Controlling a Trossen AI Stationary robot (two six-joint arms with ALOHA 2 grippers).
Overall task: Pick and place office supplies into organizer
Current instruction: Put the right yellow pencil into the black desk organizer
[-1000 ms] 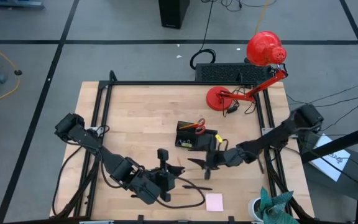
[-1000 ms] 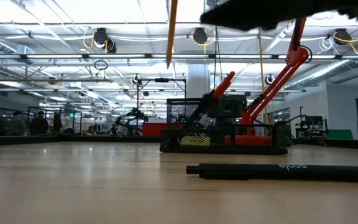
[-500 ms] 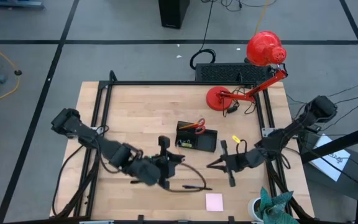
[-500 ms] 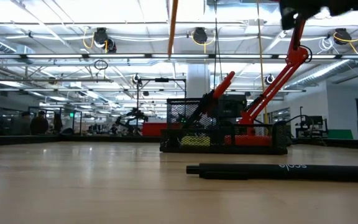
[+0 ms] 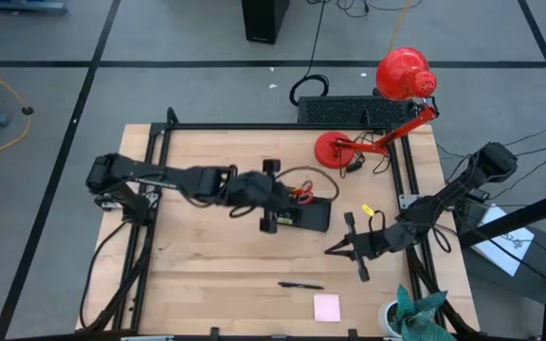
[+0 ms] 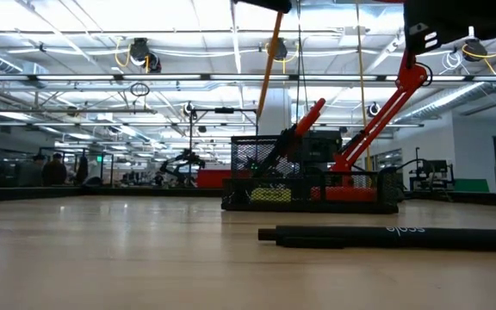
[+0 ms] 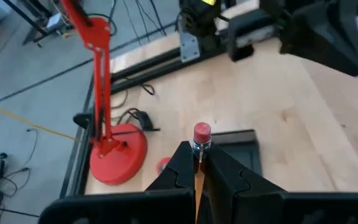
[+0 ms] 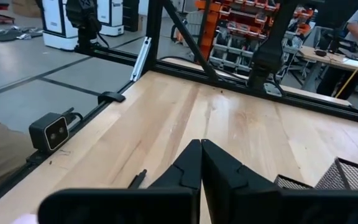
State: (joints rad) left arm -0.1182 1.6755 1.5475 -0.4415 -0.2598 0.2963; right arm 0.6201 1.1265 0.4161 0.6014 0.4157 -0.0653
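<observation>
- Now your left gripper (image 5: 271, 196), at the bench's (image 5: 207, 161) centre, is clamped on the orange wooden pencil with the pink eraser (image 7: 201, 138), poised over the black mesh compartmented organizer (image 5: 313, 214).
- Placing is the step in hand: next you likely lower and release it.
- Your right gripper (image 5: 353, 248), fingers shut and empty, waits at four o'clock; the thin black pen (image 5: 300, 284) lies at six.
</observation>
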